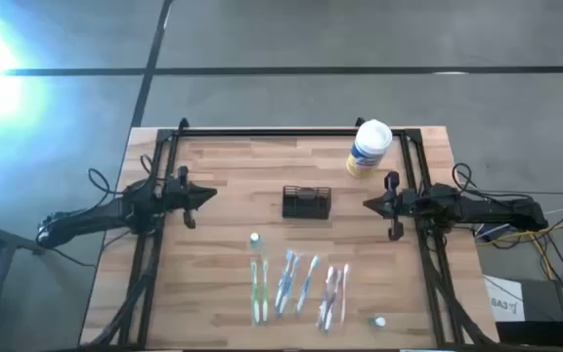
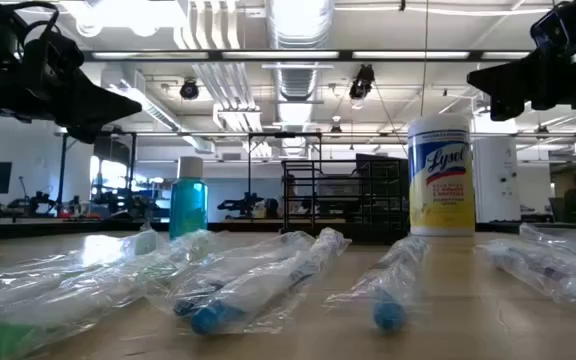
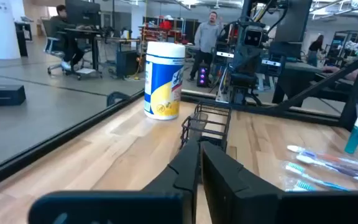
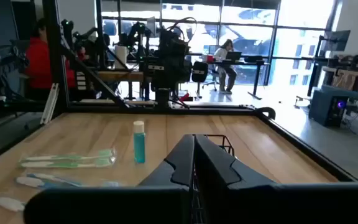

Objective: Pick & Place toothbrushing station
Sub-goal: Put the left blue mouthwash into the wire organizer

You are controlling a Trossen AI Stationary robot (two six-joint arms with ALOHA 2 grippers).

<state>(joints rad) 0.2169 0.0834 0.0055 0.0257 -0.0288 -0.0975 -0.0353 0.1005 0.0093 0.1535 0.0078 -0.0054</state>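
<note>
The toothbrushing station, a small black wire-mesh caddy (image 1: 306, 202), stands on its base at the middle of the wooden table; it also shows as the caddy (image 3: 207, 121) and the caddy (image 4: 219, 144) in the wrist views. My left gripper (image 1: 209, 196) hovers shut at the table's left side, pointing level toward the caddy. My right gripper (image 1: 368, 203) hovers shut at the right side, pointing level toward it too. Both are well clear of it and hold nothing. Several wrapped toothbrushes (image 1: 296, 284) lie flat nearer the front edge.
A white canister with a yellow label (image 1: 368, 148) stands at the far right. A small teal bottle (image 1: 254, 239) stands just behind the leftmost toothbrushes, and another small teal bottle stands at the front right. People (image 3: 211, 32) are in the room beyond the table.
</note>
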